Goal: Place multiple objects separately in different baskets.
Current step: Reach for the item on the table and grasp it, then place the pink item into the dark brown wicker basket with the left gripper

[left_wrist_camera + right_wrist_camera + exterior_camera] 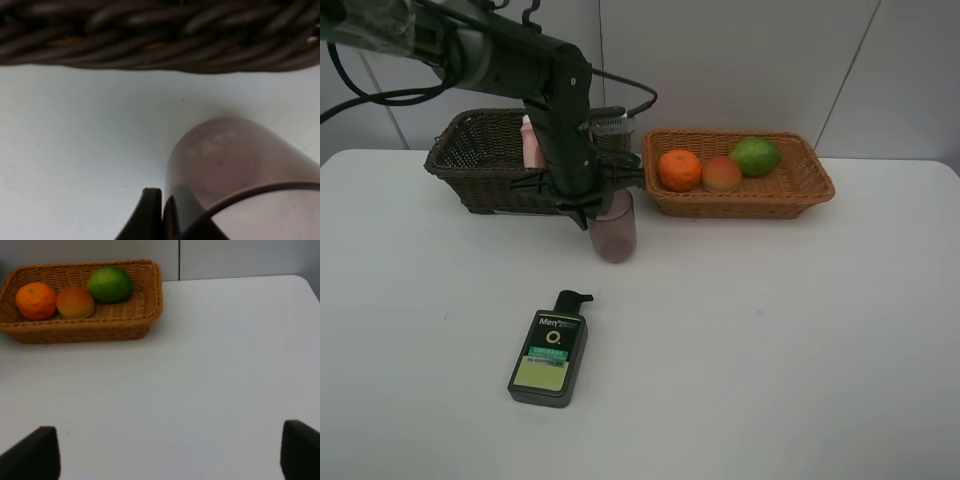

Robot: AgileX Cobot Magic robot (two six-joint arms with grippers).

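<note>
exterior high view, from your left: the dark basket point(460, 150) sits at the back of the table with the pink bottle point(531, 145) upright inside it. nearer the front, the pump bottle point(549, 357) lies flat on its back, well apart from everything else. just right of the dark basket's front corner, the left gripper point(592, 208) has its jaws pressed together on the rim wall of the mauve cup point(616, 235). the cup stands upright, seemingly on the table, just beside that basket. further right, the light basket point(820, 172) holds the orange point(680, 170), the peach point(722, 174) and the green fruit point(755, 156) in a row. the right gripper point(167, 452) shows only in its wrist view, spread wide over bare table and holding nothing.

watch the pinch: it is on one thin, smooth wall, so the cup may swing or slip as you lift. the basket wall is close, so a low carry could catch the cup's base on the wicker rim. a careless drop inside could also tip the pink bottle.

the table point(800, 330) is plain, smooth white, so a dropped cup would likely roll. behind it is a pale panelled wall point(740, 60).
</note>
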